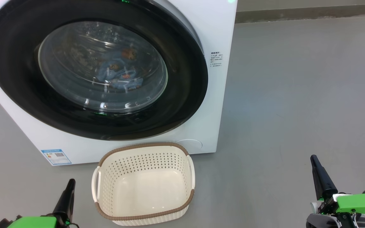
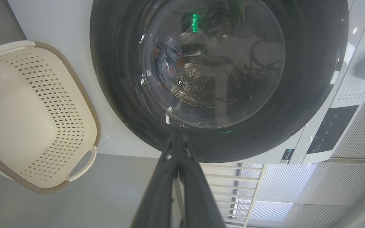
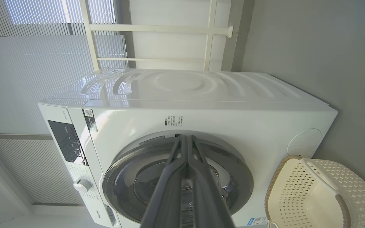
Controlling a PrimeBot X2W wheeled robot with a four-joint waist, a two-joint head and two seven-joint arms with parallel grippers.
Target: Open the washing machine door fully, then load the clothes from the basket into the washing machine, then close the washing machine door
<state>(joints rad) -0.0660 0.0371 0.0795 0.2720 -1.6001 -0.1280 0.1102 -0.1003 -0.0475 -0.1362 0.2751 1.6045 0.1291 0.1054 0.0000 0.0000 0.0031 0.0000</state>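
Shows the washing machine door [image 1: 182,95] shut against the washing machine [image 1: 220,104], facing outward. Finds the clothes [image 1: 119,72] bunched behind its porthole [image 1: 74,79]. Sees the basket [image 1: 144,161] upright on the floor [image 1: 296,95] just before the machine, long axis along its front. Notes jaws together on left gripper [image 1: 71,183] and right gripper [image 1: 314,158], fingers pointing toward the machine.

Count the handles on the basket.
2. In the head view, the left handle is on the basket's left side and the right handle on its right side; none appears hidden.
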